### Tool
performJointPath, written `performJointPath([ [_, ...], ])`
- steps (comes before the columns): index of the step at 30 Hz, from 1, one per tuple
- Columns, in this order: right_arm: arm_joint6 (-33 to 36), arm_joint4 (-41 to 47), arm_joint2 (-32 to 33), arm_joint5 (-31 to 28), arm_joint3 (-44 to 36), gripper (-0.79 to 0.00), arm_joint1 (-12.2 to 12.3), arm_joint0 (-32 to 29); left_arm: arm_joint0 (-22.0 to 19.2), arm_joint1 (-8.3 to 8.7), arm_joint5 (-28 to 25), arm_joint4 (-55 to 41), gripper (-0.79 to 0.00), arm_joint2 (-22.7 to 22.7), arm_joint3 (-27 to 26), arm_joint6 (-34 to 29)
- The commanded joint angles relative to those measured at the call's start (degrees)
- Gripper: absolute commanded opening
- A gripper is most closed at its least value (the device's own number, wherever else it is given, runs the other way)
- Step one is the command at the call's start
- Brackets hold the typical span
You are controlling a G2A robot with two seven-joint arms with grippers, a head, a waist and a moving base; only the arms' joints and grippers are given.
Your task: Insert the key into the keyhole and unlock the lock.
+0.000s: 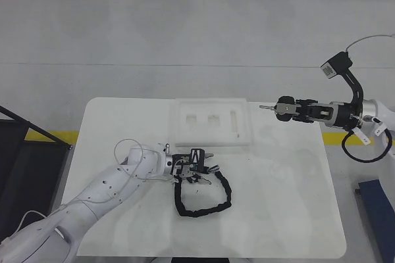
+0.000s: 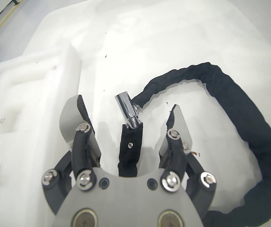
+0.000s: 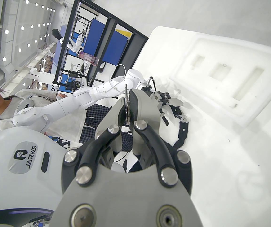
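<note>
White table (image 1: 283, 217) carries a foam tray (image 1: 210, 121) at 12 o'clock. Black chain lock (image 1: 204, 209) loops near centre; the left gripper (image 2: 127, 102), jaws spread, straddles its chrome cylinder (image 2: 126, 108). At 2 o'clock the right gripper (image 3: 127, 98) pinches what looks like the key (image 3: 126, 109).

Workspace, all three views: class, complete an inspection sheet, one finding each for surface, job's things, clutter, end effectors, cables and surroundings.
Surface: white table, rounded corners.
Job's things: chain lock, black-sleeved, looped on table, chrome cylinder at one end; key held in the air.
Clutter: foam tray near far edge; small dark specks.
End effectors: left end effector open, straddling lock's sleeved end; right end effector shut on key, apart from lock.
Cables: white cable along left arm; black cable below right wrist.
Surroundings: grey floor, yellow line, black frame.
</note>
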Motion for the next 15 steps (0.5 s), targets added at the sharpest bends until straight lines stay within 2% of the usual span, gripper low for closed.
performJointPath([
  [1, 0.00, 0.00, 0.00, 0.00, 0.00, -0.785, 0.00, 0.00, -0.03, -0.35, 0.10, 0.11, -0.154, 0.08, 0.59, -0.07],
  [4, 0.00, 0.00, 0.00, 0.00, 0.00, -0.785, 0.00, 0.00, -0.10, -0.92, 0.28, 0.15, -0.188, 0.28, 1.43, -0.54],
  [6, 0.00, 0.00, 0.00, 0.00, 0.00, -0.785, 0.00, 0.00, -0.20, -1.32, 0.34, 0.47, -0.249, 0.52, 1.98, -1.07],
  [12, 0.00, 0.00, 0.00, 0.00, 0.00, -0.785, 0.00, 0.00, -0.23, -2.42, 0.34, -0.15, -0.280, 0.69, 3.72, -1.25],
  [15, 0.00, 0.00, 0.00, 0.00, 0.00, -0.785, 0.00, 0.00, -0.26, -2.88, 0.07, -0.50, -0.342, 0.65, 4.64, -1.64],
])
